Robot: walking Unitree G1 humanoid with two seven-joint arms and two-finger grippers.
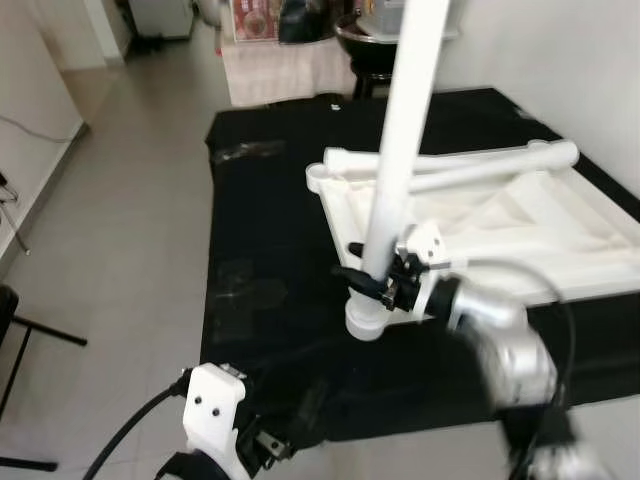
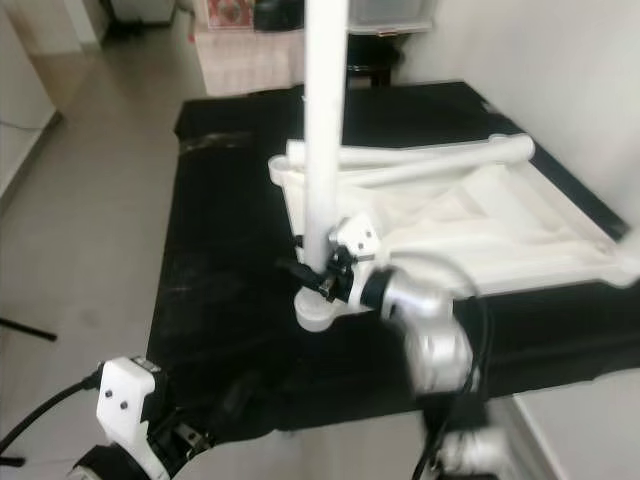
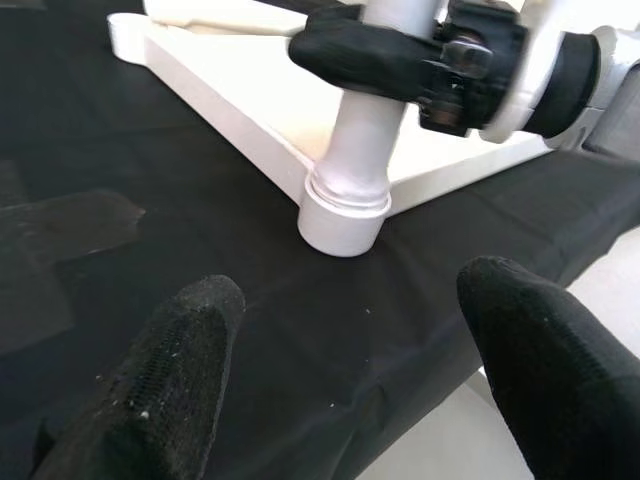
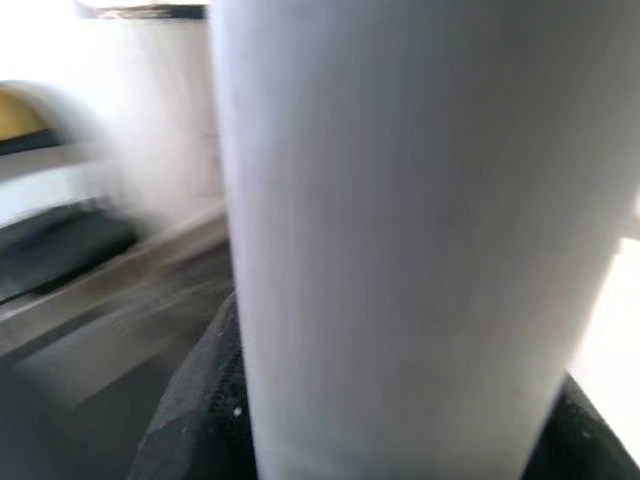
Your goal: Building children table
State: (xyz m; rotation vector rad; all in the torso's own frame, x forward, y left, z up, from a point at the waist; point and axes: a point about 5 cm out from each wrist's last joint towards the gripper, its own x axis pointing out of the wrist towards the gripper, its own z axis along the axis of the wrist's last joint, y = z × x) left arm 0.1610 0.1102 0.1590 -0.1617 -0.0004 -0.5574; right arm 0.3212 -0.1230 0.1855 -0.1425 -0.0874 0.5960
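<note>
White table top (image 1: 520,235) lies upside down on a black cloth (image 1: 270,250) spread over a raised work table, its underside ribs facing up. Two loose white legs (image 1: 470,165) lie across its far edge, side by side, pointing roughly from the robot's left to its right. A third white leg (image 1: 395,150) stands upright at the near left corner of the top, its lower end seated in a round corner socket (image 1: 365,322); the leg leans slightly, top end running out of frame. Right gripper (image 1: 378,283) is clamped around this upright leg just above the socket, black fingers wrapped on either side of the tube; silver right arm reaches in from the lower right. Right wrist view: white tube very close, blurred, dark finger pads at its base on both sides. Left gripper (image 3: 350,370) hovers low over the cloth near the socket, not touching anything; its two fingers (image 3: 170,370) are spread well apart, with the socket and the clamped leg visible between them. Grey tiled floor (image 1: 120,220) surrounds the cloth; white wall on the robot's right.
</note>
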